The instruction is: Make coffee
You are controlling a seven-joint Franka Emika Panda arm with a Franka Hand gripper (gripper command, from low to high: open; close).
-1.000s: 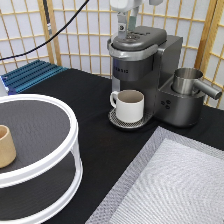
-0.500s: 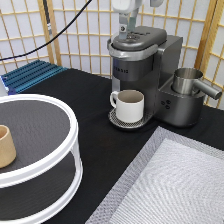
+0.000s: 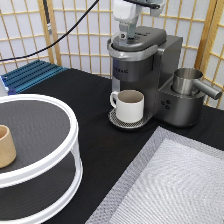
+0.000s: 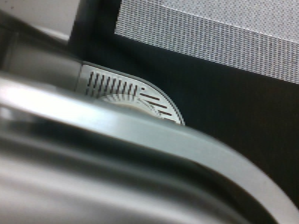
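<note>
One coffee machine (image 3: 142,70), one white mug (image 3: 130,105), one steel frothing jug (image 3: 189,82), one tan wooden cup (image 3: 6,146), one white two-tier round stand (image 3: 37,150), one grey woven mat (image 3: 180,185) and one blue ridged tray (image 3: 32,75) are on the black table (image 3: 95,125); a wooden lattice screen (image 3: 75,35) stands behind.

The pincer (image 3: 129,34) comes down from the exterior view's top edge and sits right on the closed lid of the coffee machine, pointing straight down. How far its fingers are parted cannot be told, nor whether anything is between them (the tips blend into the dark lid).

Directly below the pincer, at the foot of the machine, the mug stands upright on the round slotted drip tray (image 3: 125,120), handle toward the exterior view's left. The jug is below the pincer and off to the exterior view's right. The stand with the wooden cup on its upper tier lies well away, toward the bottom left of the exterior view.

The coffee pod shows in neither view; where it is cannot be told.

In the wrist view the machine's silver lid rim (image 4: 131,135) fills the near field, with the drip tray's slots (image 4: 123,92) and the mat (image 4: 228,40) beyond it.
</note>
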